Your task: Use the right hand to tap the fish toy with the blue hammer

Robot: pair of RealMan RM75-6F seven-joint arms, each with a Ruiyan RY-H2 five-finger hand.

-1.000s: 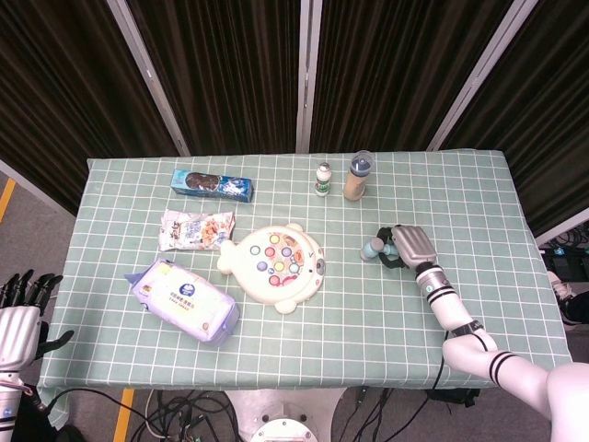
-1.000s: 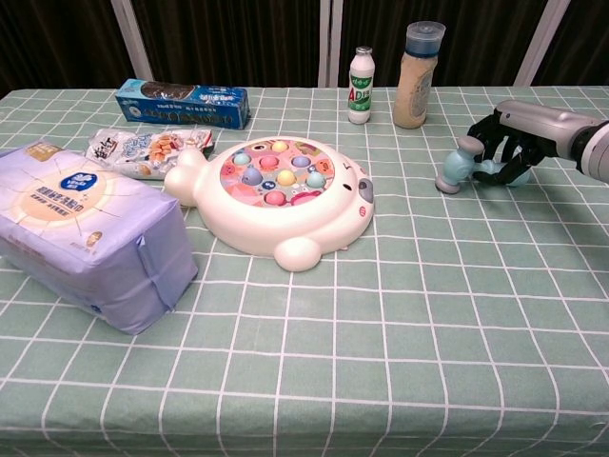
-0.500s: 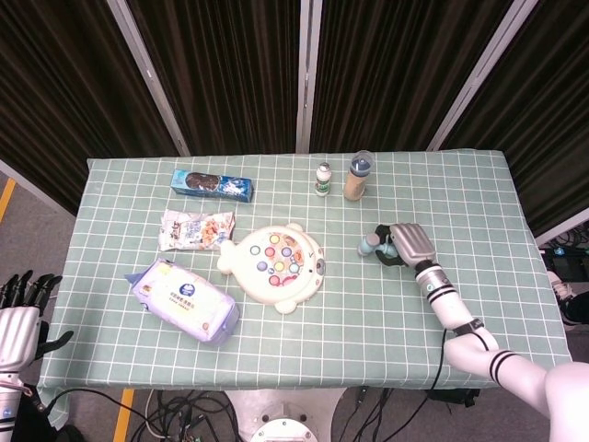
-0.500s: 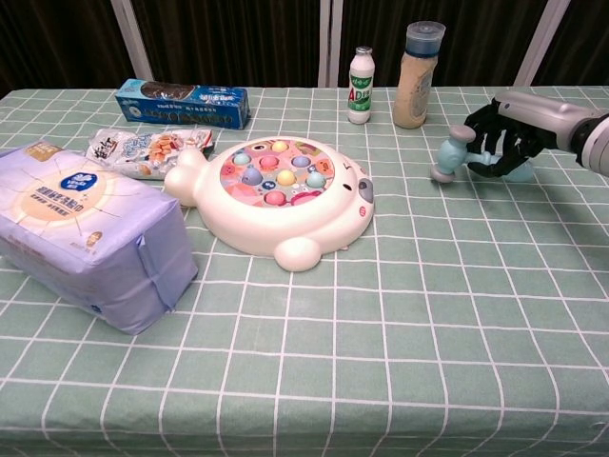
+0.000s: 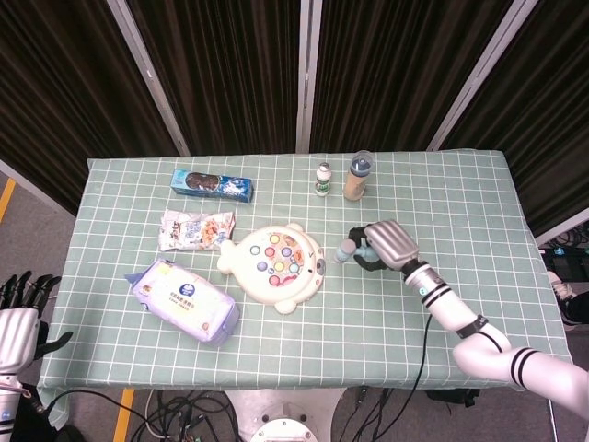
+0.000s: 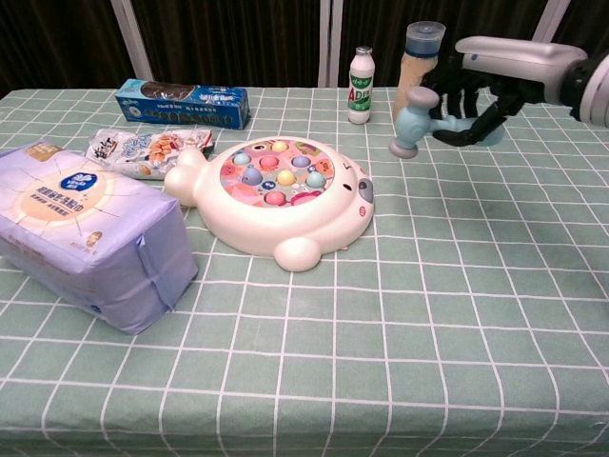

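Observation:
The cream fish toy [image 5: 273,265] [image 6: 272,196] lies mid-table, its round top dotted with coloured pieces. My right hand [image 5: 388,245] [image 6: 495,76] grips the blue hammer [image 5: 351,250] [image 6: 413,121] by its handle, lifted off the cloth. The hammer's pale blue head points left and hangs just right of the toy, apart from it. My left hand [image 5: 17,320] hangs off the table's near left corner with fingers spread, holding nothing.
A lilac tissue pack [image 5: 182,300] [image 6: 86,231] and a snack bag [image 5: 195,229] lie left of the toy. A blue box [image 5: 213,185] sits at the back left. A small white bottle [image 6: 360,72] and a tan capped bottle [image 6: 417,77] stand behind the hammer.
My right hand has lifted the hammer off the cloth and carried it left toward the fish toy. The left hand has stayed put.

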